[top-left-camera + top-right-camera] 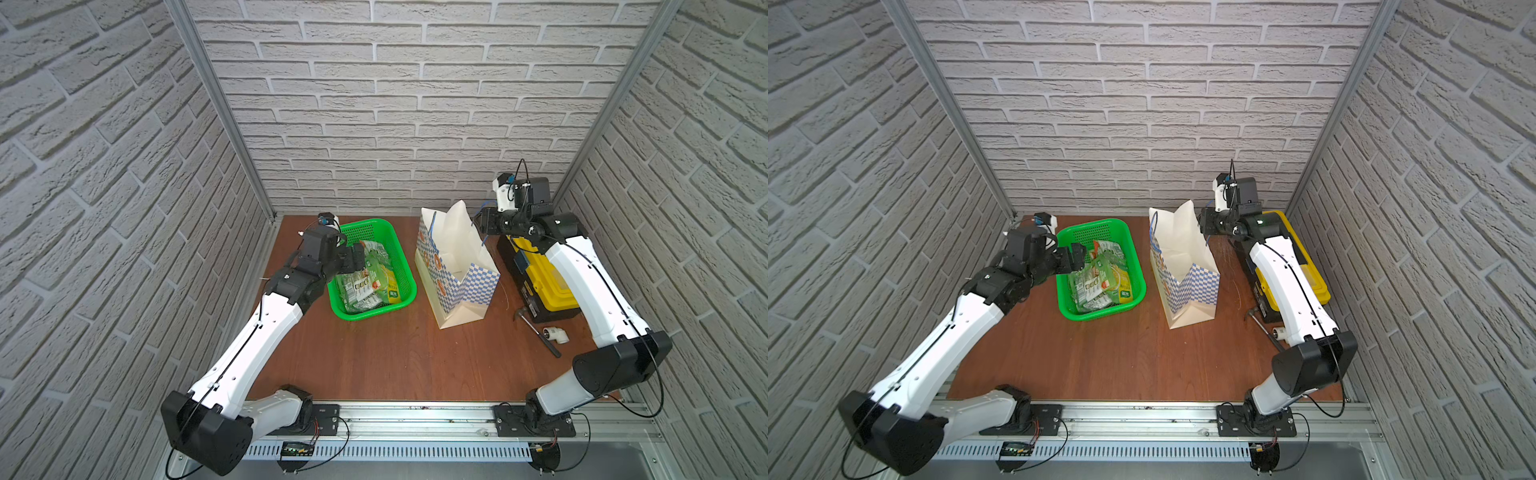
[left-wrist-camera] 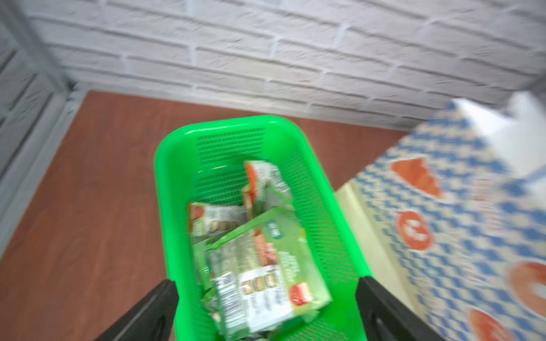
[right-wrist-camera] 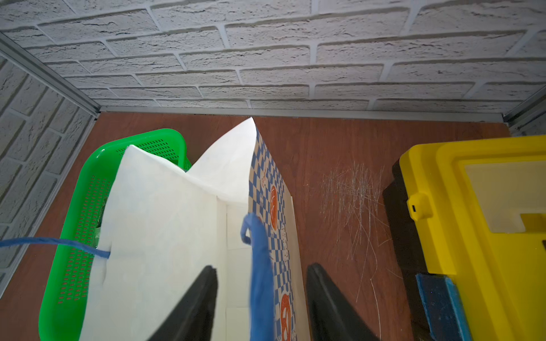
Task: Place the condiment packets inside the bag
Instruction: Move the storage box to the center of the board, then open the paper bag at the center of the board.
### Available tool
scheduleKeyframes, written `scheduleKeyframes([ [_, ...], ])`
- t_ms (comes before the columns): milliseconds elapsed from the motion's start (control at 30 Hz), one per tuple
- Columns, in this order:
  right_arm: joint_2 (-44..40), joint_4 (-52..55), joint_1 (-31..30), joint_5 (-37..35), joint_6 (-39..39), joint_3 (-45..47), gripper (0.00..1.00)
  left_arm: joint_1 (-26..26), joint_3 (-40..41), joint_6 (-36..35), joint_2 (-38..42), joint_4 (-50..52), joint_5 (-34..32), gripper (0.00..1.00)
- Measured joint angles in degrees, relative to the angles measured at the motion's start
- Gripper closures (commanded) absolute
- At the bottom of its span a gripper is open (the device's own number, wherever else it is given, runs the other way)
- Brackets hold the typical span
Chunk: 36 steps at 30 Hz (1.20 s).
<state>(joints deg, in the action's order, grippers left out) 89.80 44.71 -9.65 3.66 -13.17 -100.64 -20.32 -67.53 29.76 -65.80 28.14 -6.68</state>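
The condiment packets (image 1: 368,278) (image 1: 1100,278) (image 2: 260,265) lie heaped in a green basket, mostly green and clear with printed labels. My left gripper (image 1: 357,259) (image 1: 1077,257) (image 2: 266,283) hovers over the heap, open wide with nothing between its fingers. The bag (image 1: 453,249) (image 1: 1179,249) (image 3: 165,221) stands upright and open to the right of the basket, white inside, and shows blurred in the left wrist view (image 2: 443,206). My right gripper (image 1: 482,222) (image 1: 1204,220) (image 3: 261,267) is at the bag's far right rim. Its jaws stand apart astride the wall and a blue cord handle (image 3: 257,236), without pressing either.
The green perforated basket (image 1: 374,313) (image 1: 1100,316) (image 2: 165,206) (image 3: 59,280) sits close to the bag's left side. A yellow-and-black toolbox (image 1: 544,286) (image 1: 1312,270) (image 3: 487,221) lies right of the bag under my right arm. A hammer (image 1: 540,332) and a white pipe elbow (image 1: 557,334) lie in front of it.
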Motion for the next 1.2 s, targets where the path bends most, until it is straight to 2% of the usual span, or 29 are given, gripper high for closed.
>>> scheduleKeyframes([
  [133, 0.0, 0.2, 0.0, 0.4, -1.3, -2.1, 0.97, -9.6, -5.6, -0.3, -1.6, -3.0, 0.4, 0.02],
  [300, -0.6, 0.1, 0.0, 0.8, -3.3, -2.0, 0.97, -16.5, -20.4, -2.4, -12.8, -3.4, -0.3, 0.02],
  [400, -2.2, -1.5, -0.1, 1.5, -5.7, 0.1, 0.97, -17.9, -26.8, -3.1, -19.1, -3.2, -0.4, 0.03],
  [467, -3.1, -2.4, -0.1, 1.7, -7.5, 1.0, 0.97, -18.3, -28.7, -3.1, -22.2, -2.7, -0.3, 0.08],
  [567, -4.2, -4.6, -0.1, 1.8, -9.5, 2.0, 0.97, -18.6, -31.2, -3.0, -26.2, -0.3, -0.7, 0.39],
  [633, -4.5, -5.6, -0.1, 1.6, -10.6, 2.2, 0.97, -18.6, -33.0, -3.4, -28.3, 1.4, -1.8, 0.66],
  [700, -4.6, -6.3, 0.0, 1.5, -11.2, 2.3, 0.97, -18.3, -33.8, -3.9, -29.2, 2.5, -2.8, 0.84],
  [800, -4.7, -7.3, 0.5, 1.7, -12.0, 2.7, 0.97, -16.9, -33.8, -4.5, -29.1, 4.1, -4.0, 1.0],
  [1033, -5.9, -10.8, 4.2, 5.8, -15.0, 5.8, 0.97, -9.9, -34.4, -4.7, -28.4, 5.5, -4.9, 1.0],
  [1200, -5.8, -13.2, 5.7, 7.8, -16.1, 5.8, 0.97, -6.8, -36.3, -4.8, -28.4, 5.5, -4.0, 1.0],
])
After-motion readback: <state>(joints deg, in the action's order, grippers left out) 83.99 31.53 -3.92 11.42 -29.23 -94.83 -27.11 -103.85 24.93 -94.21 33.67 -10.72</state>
